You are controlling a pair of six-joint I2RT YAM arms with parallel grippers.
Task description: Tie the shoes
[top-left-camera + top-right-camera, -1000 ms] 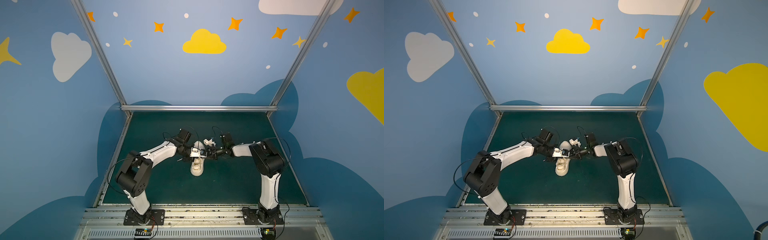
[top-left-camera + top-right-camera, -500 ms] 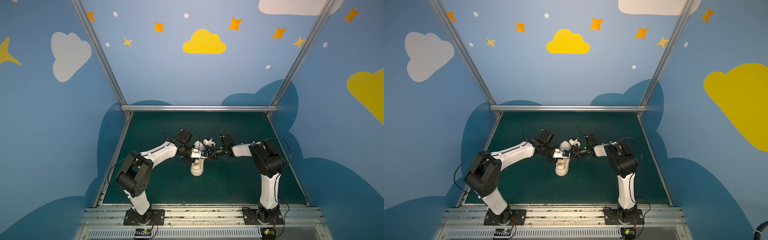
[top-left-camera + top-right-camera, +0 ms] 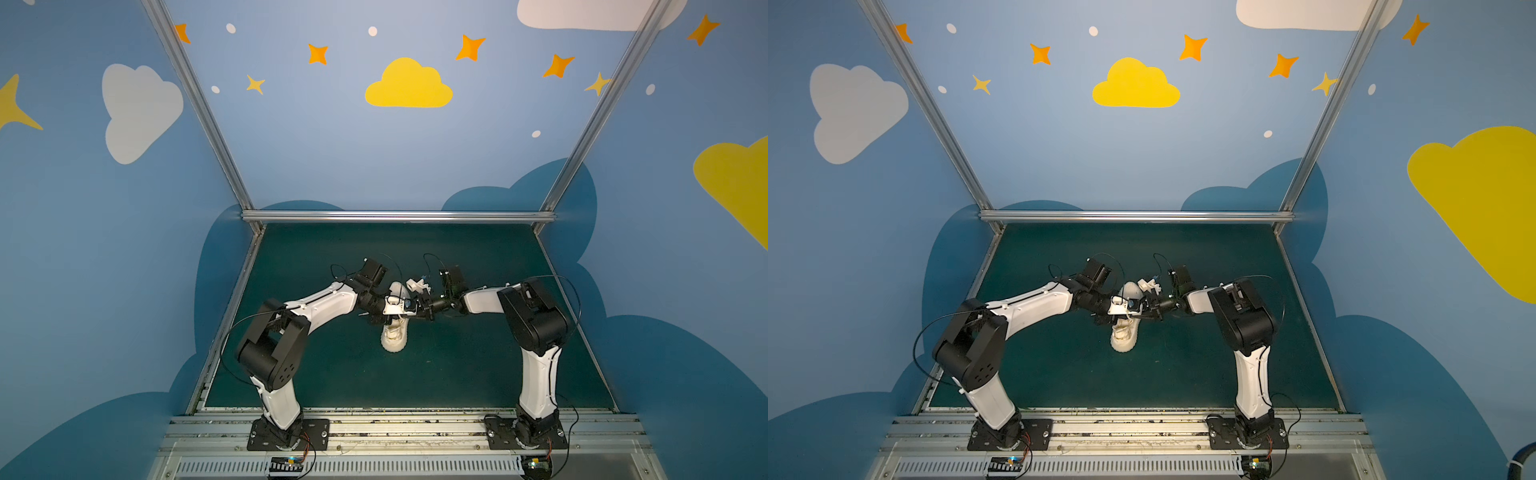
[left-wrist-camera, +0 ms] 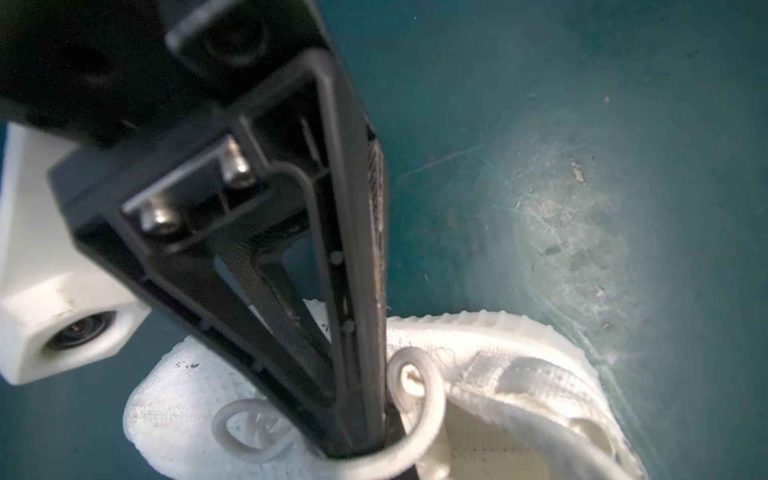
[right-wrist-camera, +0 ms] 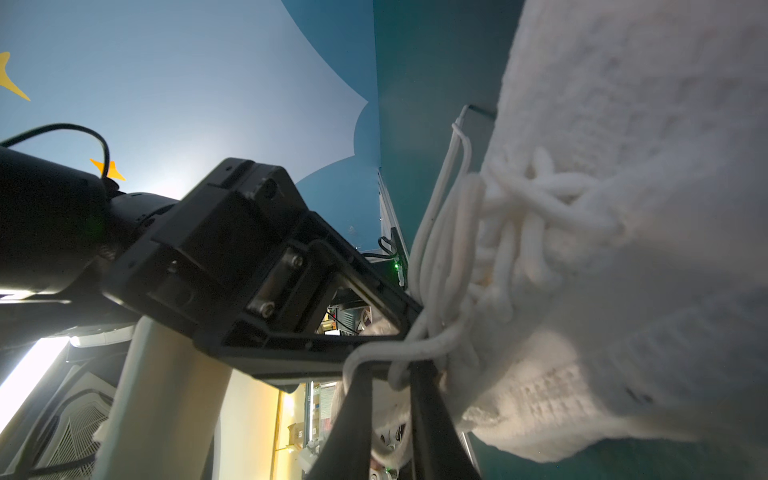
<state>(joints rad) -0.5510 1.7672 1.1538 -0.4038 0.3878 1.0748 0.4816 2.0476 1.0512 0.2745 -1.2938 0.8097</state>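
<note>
Sneaker (image 3: 395,334) unmoved since before; both hands, left (image 4: 365,440) and right (image 5: 390,374), stay clamped on laces (image 5: 440,249).

I see a dark green tabletop mat (image 3: 332,374) — scuffed and dusty up close — ringed by blue walls with painted yellow cloud (image 3: 408,85) and orange stars (image 3: 1192,47).
</note>
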